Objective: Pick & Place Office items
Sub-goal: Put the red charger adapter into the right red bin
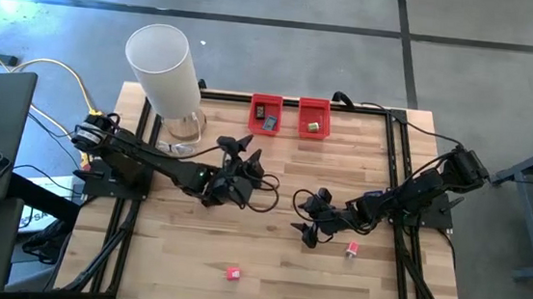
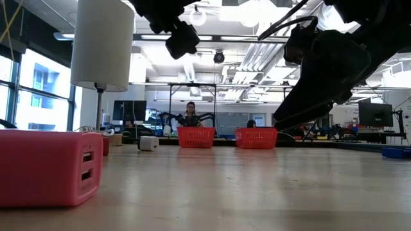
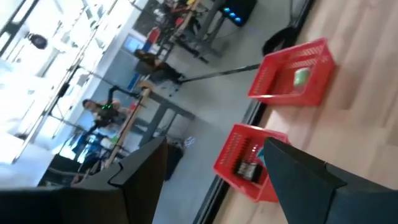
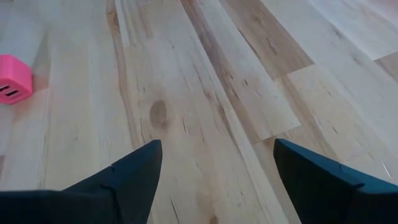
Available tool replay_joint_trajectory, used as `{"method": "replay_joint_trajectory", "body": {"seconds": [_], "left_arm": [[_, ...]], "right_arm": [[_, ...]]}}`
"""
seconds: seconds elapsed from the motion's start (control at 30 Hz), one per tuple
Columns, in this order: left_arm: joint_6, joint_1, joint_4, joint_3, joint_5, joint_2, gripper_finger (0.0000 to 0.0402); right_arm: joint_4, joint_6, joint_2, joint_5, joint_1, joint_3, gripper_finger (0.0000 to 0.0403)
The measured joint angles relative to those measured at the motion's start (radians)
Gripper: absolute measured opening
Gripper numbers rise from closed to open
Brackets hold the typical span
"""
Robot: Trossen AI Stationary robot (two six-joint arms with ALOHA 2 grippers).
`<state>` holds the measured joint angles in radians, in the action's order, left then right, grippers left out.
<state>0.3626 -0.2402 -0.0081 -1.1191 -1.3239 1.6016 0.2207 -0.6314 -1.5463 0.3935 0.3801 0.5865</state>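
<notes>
Two bins: the left red mesh bin held a dark item; the right bin a green one.
My grippers: left gripper and right gripper stood part open, empty.
Bench: pale wood planks.

grey concrete floor around the wooden surface; large windows at one side, bright ceiling lights overhead, desks with monitors beyond.

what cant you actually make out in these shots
- High view: the items in the left red bin and right red bin are too small to identify.
- High view: the piece beside the right tool is too small to tell its shape.
- Low view: the tall white cylinder is cut off by the top edge.
</notes>
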Motion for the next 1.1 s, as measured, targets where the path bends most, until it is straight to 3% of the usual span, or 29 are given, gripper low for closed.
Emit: {"method": "replay_joint_trajectory", "body": {"seconds": [0.23, 0.4, 0.53, 0.6, 0.7, 0.87, 1.1], "left_arm": [[-0.02, -0.115, -0.127, 0.0, 0.116, -0.03, 0.0258], [-0.232, -0.173, -0.407, 0.0, 0.169, -0.088, 0.0258], [-0.432, -0.174, -0.694, 0.001, 0.438, -0.155, 0.0258], [-0.498, -0.162, -0.761, 0.011, 0.563, -0.177, 0.0258], [-0.57, -0.152, -0.767, 0.048, 0.639, -0.217, 0.0258], [-0.669, -0.194, -0.759, 0.157, 0.641, -0.316, 0.0258], [-0.704, -0.312, -0.597, 0.329, 0.648, -0.552, 0.0258]], "right_arm": [[-0.007, 0.0, 0.0, -0.003, 0.005, 0.0, 0.0298], [-0.002, 0.0, 0.0, -0.001, 0.014, 0.0, 0.0298], [0.003, 0.005, 0.0, 0.0, 0.013, 0.0, 0.0298], [0.009, 0.007, 0.0, 0.0, 0.013, 0.0, 0.0298], [0.016, 0.018, 0.0, 0.0, 0.013, 0.0, 0.0298], [0.071, 0.033, 0.0, -0.001, 0.013, 0.0, 0.0298], [0.103, 0.034, 0.0, -0.003, 0.013, 0.0, 0.0298]]}}
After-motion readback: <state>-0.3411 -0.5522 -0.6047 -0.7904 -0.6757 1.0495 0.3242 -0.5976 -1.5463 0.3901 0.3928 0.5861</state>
